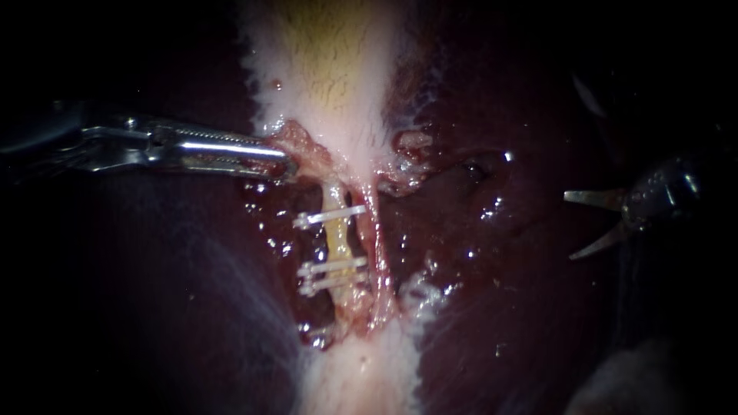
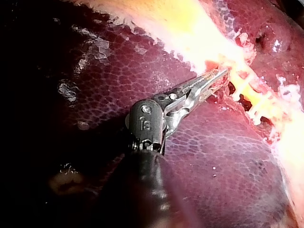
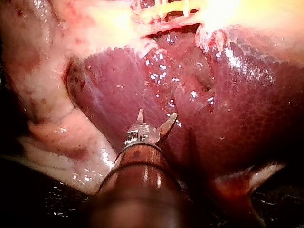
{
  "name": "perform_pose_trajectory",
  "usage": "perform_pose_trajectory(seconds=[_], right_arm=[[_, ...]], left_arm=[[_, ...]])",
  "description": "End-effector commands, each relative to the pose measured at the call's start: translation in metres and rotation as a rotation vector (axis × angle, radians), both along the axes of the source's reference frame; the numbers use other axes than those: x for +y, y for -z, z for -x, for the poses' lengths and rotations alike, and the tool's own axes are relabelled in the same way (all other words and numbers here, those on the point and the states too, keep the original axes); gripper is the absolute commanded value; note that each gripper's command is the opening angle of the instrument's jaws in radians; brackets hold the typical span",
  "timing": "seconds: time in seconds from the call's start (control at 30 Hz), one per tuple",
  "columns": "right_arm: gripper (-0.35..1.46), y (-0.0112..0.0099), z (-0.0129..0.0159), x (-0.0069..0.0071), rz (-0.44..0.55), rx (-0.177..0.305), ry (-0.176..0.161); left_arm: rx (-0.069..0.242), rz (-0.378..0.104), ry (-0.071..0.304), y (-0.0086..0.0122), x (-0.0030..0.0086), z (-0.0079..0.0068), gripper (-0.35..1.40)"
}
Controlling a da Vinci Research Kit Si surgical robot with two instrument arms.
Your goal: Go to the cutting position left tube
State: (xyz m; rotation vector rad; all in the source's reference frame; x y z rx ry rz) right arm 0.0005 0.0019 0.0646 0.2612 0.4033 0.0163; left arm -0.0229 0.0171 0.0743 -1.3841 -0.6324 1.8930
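Centre of the endoscope frame: the left tube (image 1: 336, 240), pale yellow, runs roughly vertical. It carries three white clips across it: an upper clip (image 1: 330, 217) and two lower clips (image 1: 332, 269) stacked close together. A bare stretch of tube shows between the upper clip and the lower two. The right tube (image 1: 379, 250), thinner and reddish, lies just beside it on the right.

Above both tubes, at upper centre, is the gallbladder (image 1: 330, 69), white with a yellow core. Dark wet liver (image 1: 154, 292) lies on either side.

The left instrument (image 1: 286, 163) comes in from mid-left. Its jaws are clamped on ragged tissue (image 1: 296, 142) at the gallbladder's lower edge, just up and left of the upper clip. The left wrist view shows the same: the serrated jaws (image 2: 219, 76) are closed, with red tissue pinched between them and the clipped tube just ahead.

The right instrument (image 1: 569, 227) sits at the far right edge, well apart from the tubes. Its two curved blades are spread wide with nothing between them. In the right wrist view the blades (image 3: 158, 112) are spread over bare liver, with the clips far ahead.
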Motion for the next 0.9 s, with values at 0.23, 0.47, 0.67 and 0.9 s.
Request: perform_pose_trajectory(seconds=[0.23,0.47,0.67,0.9], right_arm=[[1.36,0.0,0.0,0.0,0.0,0.0,0.0],[1.36,0.0,0.0,0.0001,0.0,-0.001,-0.001],[1.36,0.0003,-0.0005,0.0,-0.015,0.003,0.003],[1.3,0.0015,-0.0038,-0.001,-0.088,0.083,-0.011]], left_arm=[[-0.007,-0.011,-0.006,0.0023,0.0004,-0.002,-0.35],[-0.008,-0.013,0.022,0.0079,0.0015,-0.0049,-0.35],[-0.007,-0.003,0.024,0.0089,0.0013,-0.005,-0.35],[-0.007,-0.002,0.024,0.0089,0.0012,-0.0051,-0.35]])
